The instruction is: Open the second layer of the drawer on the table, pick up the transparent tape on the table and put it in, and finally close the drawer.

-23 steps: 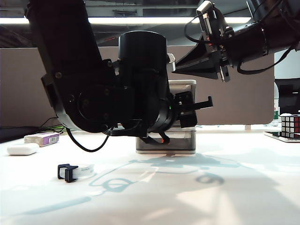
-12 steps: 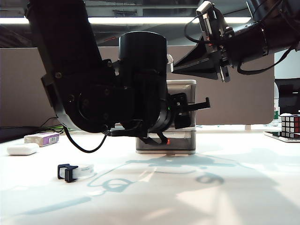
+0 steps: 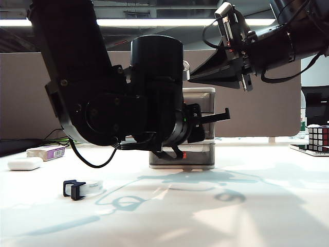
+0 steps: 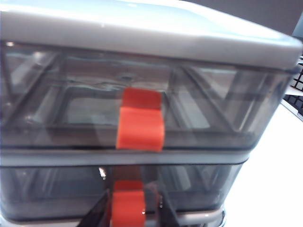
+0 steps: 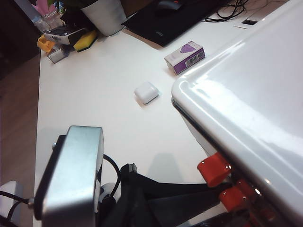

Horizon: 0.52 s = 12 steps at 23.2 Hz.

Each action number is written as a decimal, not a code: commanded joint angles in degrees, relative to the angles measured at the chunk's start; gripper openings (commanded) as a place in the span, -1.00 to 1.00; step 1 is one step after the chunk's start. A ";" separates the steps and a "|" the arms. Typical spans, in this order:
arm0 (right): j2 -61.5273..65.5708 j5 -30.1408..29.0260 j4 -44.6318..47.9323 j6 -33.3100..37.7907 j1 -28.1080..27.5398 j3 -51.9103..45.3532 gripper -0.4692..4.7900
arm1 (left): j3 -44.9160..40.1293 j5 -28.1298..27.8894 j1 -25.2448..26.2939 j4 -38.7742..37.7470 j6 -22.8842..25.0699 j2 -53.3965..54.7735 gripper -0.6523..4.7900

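Left gripper (image 4: 128,215) at the drawer (image 3: 198,128) front, 2 fingers (image 4: 97,215) set closely either side of the second layer (image 4: 57,191) red-orange tab (image 4: 128,208), contact unclear; right gripper (image 3: 191,76) above the cabinet, closure indeterminate; transparent tape (image 3: 82,188) flat on the table (image 3: 247,216), well apart

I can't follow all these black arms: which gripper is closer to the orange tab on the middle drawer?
Left. The left gripper has a finger on each side of the second layer's tab. The right gripper hangs above the drawer.
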 commanded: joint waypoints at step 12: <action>-0.31 10.14 -0.98 -5.16 0.02 0.15 -0.84 | 0.17 -2.58 0.13 -1.62 0.35 -0.17 -0.78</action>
